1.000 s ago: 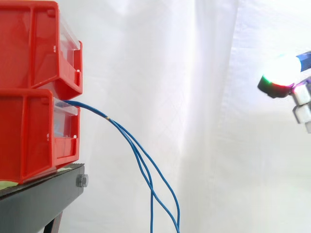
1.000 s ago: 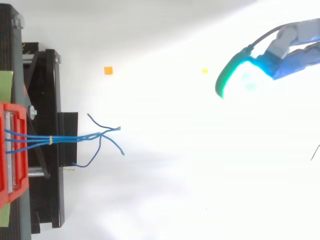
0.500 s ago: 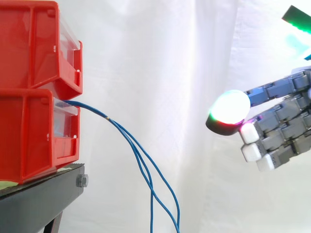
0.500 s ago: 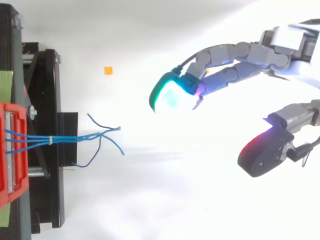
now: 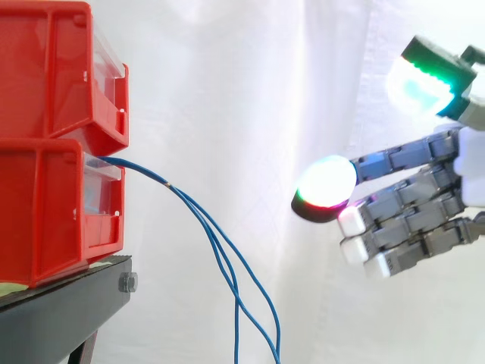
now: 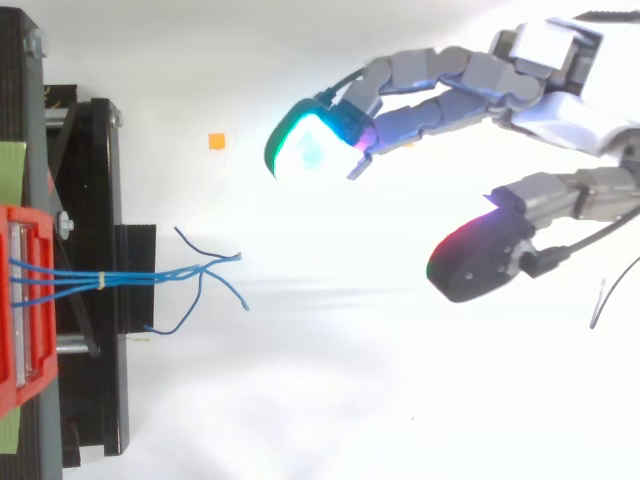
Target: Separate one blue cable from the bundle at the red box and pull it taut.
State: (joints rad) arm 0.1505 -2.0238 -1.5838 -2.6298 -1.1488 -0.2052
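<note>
— Where is the robot hand?

— It is in the air on the right of the side view, in front of the white curtain. It is spread wide. The fingers reach out nearly straight toward the bins, and the thumb stands well apart above them. Nothing lies between them, so it holds nothing.

— And from above?

— It is the same there. The fingers stretch leftward and end in a pad that glows green and white. The thumb sits apart from them, its pad dark with a red rim. There is a wide open gap between the two.

— Where are the blue cables?

— They come out of the front of the lower red bin, just under the upper red bin. From there they sag in a slack curve and run off the bottom edge of the side view. A small pale band ties them together close to the bin.

— Are they separated at all?

— Yes, at the bin, along the droop and at the loose ends. In the top view the blue cables run bunched across the black stand, then fan out into several curled tips just past its edge.

— How close is the robot hand to them?

— It is well apart in both views and touches no strand. Its nearest pad hangs higher than the drooping part of the cables and off to the right.

— Anything else nearby?

— A small orange square lies on the white ground between the stand and the fingers. Both bins sit stacked on the stand.
</note>
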